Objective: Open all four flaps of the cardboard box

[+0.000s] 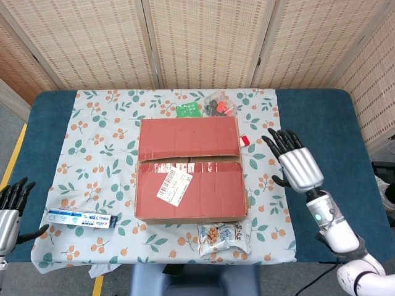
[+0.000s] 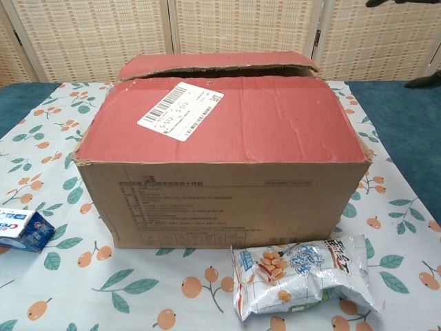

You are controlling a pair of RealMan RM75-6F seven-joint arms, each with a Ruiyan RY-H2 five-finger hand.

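**Box shut, both my hands empty**

My right hand (image 1: pixel 297 168) hangs above the table (image 1: pixel 321 132) with its fingers (image 1: pixel 281 143) spread and nothing in them. The box (image 1: pixel 189 169) lies just off my thumb side, apart from the fingers, no contact. Its two red top flaps are down, meeting along a taped seam; the far flap sits slightly raised in the chest view. A white label (image 1: pixel 174 184) is stuck on the near flap.

My left hand (image 1: pixel 11 213) is at the table's near edge, well apart from the box, fingers loosely apart and holding nothing. Just beyond its thumb lies a toothpaste carton (image 1: pixel 83 217). A snack bag (image 1: pixel 225 236) rests against the box's near side, and a bag of small items (image 1: pixel 220 106) sits behind the box.
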